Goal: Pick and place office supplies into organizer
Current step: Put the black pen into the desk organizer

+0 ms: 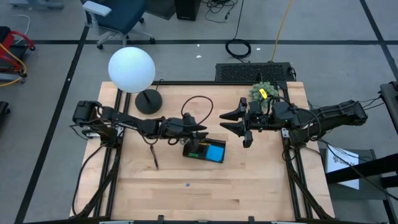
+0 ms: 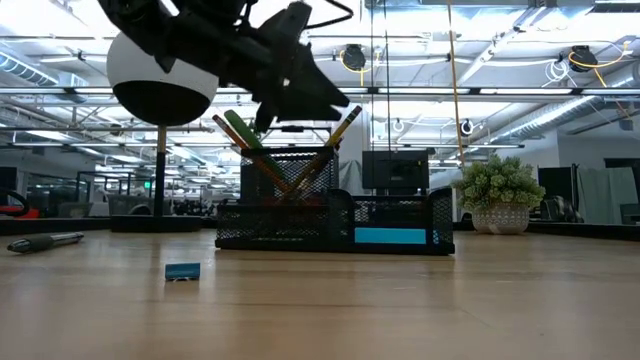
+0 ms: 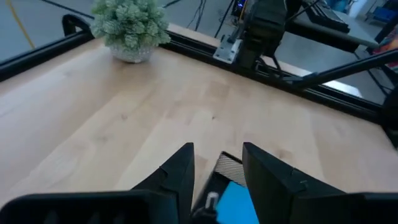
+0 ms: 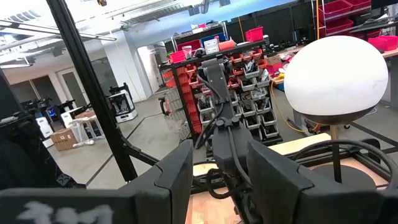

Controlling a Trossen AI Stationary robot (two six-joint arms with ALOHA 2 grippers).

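Note:
The black mesh organizer (image 1: 186, 150) (image 2: 300, 225) stands mid-table. Its low front part holds the blue pad (image 1: 216, 152) (image 2: 390, 236). Orange-yellow pencils (image 2: 335, 135) and a green handle (image 2: 240, 129) stick up out of the taller section. A dark pen (image 1: 153, 157) (image 2: 45, 241) lies flat on the table to the organizer's left. The small eraser (image 1: 186, 184) (image 2: 182, 271) lies nearer the near edge. My left gripper (image 1: 202, 129) (image 3: 217, 163) (image 2: 335, 100) hangs open and empty just above the organizer's far side. My right gripper (image 1: 230, 122) (image 4: 219, 168) is open and empty, raised to the organizer's far right.
A lamp with a round black base (image 1: 148, 101) and a white globe (image 1: 131, 70) stands at the far left. A potted green plant (image 1: 262, 93) (image 2: 498, 190) sits at the far right. A black cable (image 1: 198, 106) loops from my left arm in the air above the table.

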